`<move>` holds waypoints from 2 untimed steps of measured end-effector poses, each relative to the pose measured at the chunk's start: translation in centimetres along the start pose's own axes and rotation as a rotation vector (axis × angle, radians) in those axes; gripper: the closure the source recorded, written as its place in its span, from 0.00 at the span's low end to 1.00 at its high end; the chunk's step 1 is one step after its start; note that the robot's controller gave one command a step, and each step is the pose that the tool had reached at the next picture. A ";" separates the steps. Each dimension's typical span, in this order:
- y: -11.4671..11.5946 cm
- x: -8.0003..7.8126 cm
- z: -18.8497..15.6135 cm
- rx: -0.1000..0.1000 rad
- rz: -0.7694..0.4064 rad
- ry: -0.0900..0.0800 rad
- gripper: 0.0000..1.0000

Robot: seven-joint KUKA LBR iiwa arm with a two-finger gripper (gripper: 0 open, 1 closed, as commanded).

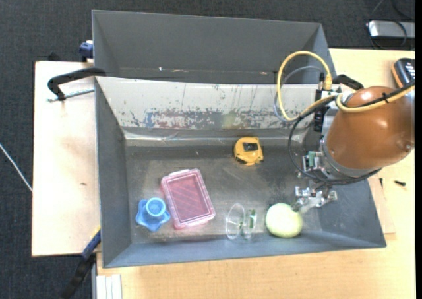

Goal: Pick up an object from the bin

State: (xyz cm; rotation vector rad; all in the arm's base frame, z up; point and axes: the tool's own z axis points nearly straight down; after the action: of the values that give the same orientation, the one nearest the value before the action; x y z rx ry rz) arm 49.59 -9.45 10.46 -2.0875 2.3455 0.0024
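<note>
Camera view, and the pick is not made yet. I see nothing carried in the pincer [311,197], and every item rests on the floor of the grey bin [109,159]. The arm is in from the right, its orange cover [369,126] bulking over the right-hand side. The pincer hangs low in the front-right part of the bin. Apart or together? I can't tell, because the metalwork at the tip is too cluttered to read.

Closest thing to it, by a clear margin, is a pale yellow-green ball [284,220] lying near the front wall, toward the right. The pincer is just beside it, up and to the right in this view. It is not squarely over the ball and, as far as I can make out, not touching it.

Just left of the ball lies a clear plastic piece [240,221]. Further left along the front are a pink lidded box [188,199] and a small blue cup [152,214]. A yellow tape measure [248,151] sits toward the back, well apart from the rest.

So, by my reckoning, the whole grasp is left to do. If the ball is the pick, the pincer needs to shift down-left to centre on it, close around it, then lift it clear. A round thing that close to the wall may roll off as it closes.
</note>
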 end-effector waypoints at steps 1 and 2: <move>0.0 0.0 0.0 0.000 0.000 0.000 0.00; 0.0 0.0 0.0 0.000 0.000 0.000 0.00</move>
State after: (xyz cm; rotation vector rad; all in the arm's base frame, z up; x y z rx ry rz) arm 49.59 -9.45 10.46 -2.0875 2.3453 0.0025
